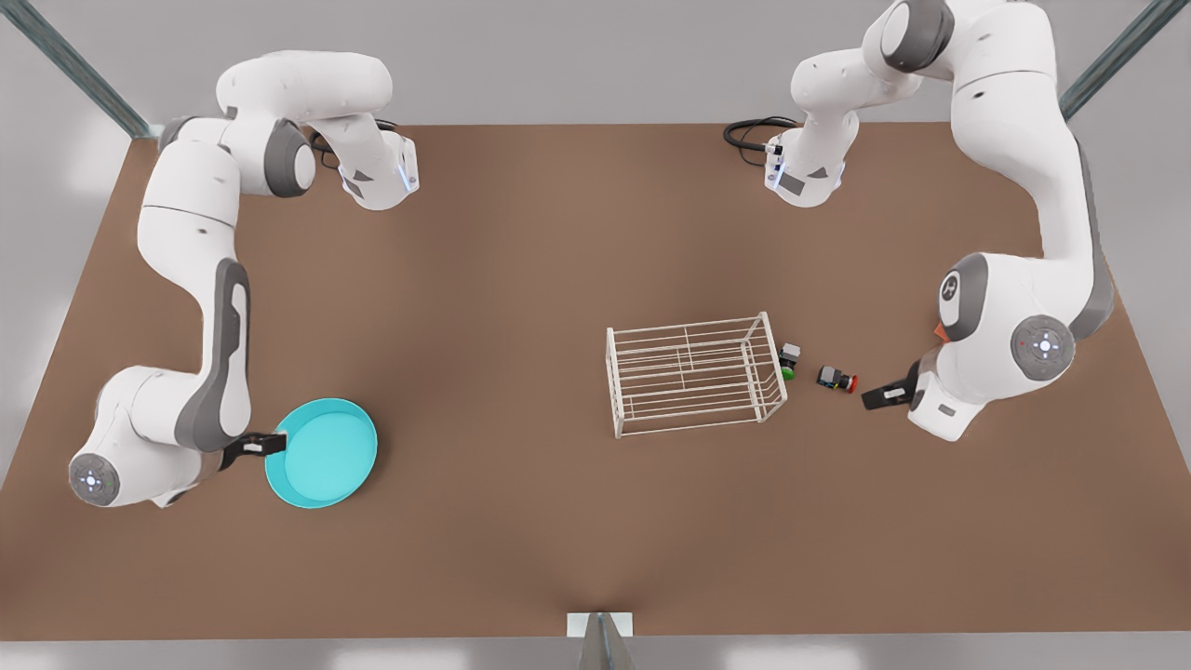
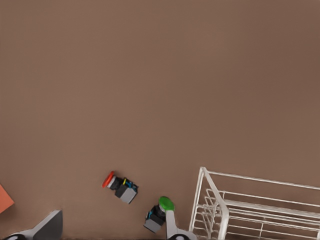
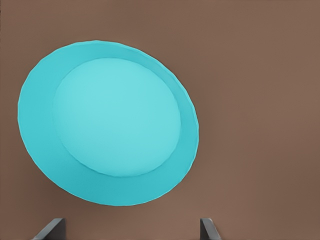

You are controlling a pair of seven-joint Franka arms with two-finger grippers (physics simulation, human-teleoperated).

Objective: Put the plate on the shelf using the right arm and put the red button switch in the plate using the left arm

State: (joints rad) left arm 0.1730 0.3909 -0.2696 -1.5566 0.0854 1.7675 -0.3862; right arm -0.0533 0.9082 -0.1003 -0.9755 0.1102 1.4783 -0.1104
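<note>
The turquoise plate (image 1: 321, 453) (image 3: 107, 122) lies flat on the table at the front view's left. My right gripper (image 1: 256, 445) (image 3: 131, 229) hangs open at its rim, holding nothing. The white wire shelf (image 1: 614, 381) (image 2: 215, 195) stands right of centre. Just beyond its end lies the red button switch (image 1: 836, 379) (image 2: 120, 186), on its side. My left gripper (image 1: 889, 393) (image 2: 112, 230) is open close to it on the front view's right, with nothing between its fingers.
A grey switch with a green cap (image 1: 789, 360) (image 2: 159, 214) lies between the shelf and the red one. An orange cube (image 1: 940, 332) (image 2: 4, 199) peeks out by the left arm. Brown table spreads wide between plate and shelf.
</note>
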